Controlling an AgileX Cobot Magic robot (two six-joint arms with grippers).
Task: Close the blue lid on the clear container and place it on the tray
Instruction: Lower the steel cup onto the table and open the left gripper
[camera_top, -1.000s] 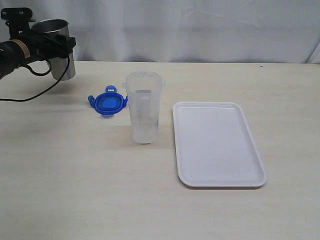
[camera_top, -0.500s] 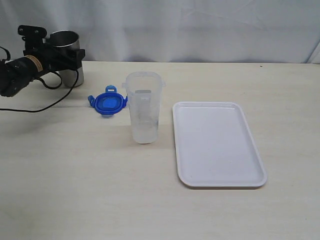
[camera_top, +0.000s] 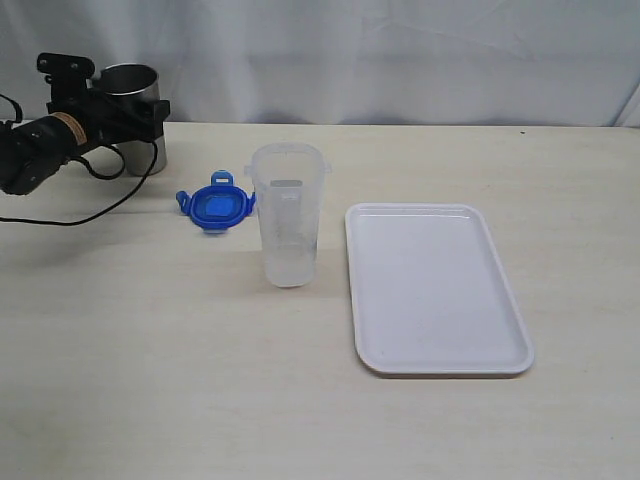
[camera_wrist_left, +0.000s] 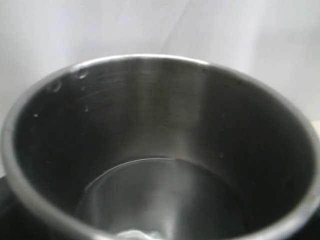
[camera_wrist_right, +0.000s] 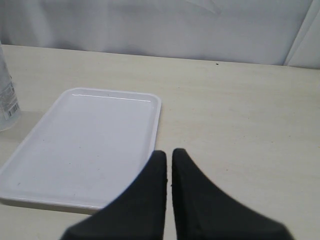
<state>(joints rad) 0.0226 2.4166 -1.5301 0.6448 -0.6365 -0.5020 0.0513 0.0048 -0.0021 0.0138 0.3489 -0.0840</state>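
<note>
The clear container stands upright and open-topped in the middle of the table. The blue lid lies flat on the table just behind and left of it, touching nothing. To the container's right lies the white tray, bare; the right wrist view shows the tray and a sliver of the container. My left gripper is at the far back left, shut around a steel cup whose inside fills the left wrist view. My right gripper is shut and empty in front of the tray.
A black cable trails from the left arm across the table's left side. A white curtain hangs behind the table's back edge. Bare tabletop lies in front of the container and tray.
The left gripper has carried the steel cup rightward and down towards the tabletop since a second ago; it has held still for the last half second. Container, lid and tray have not moved.
</note>
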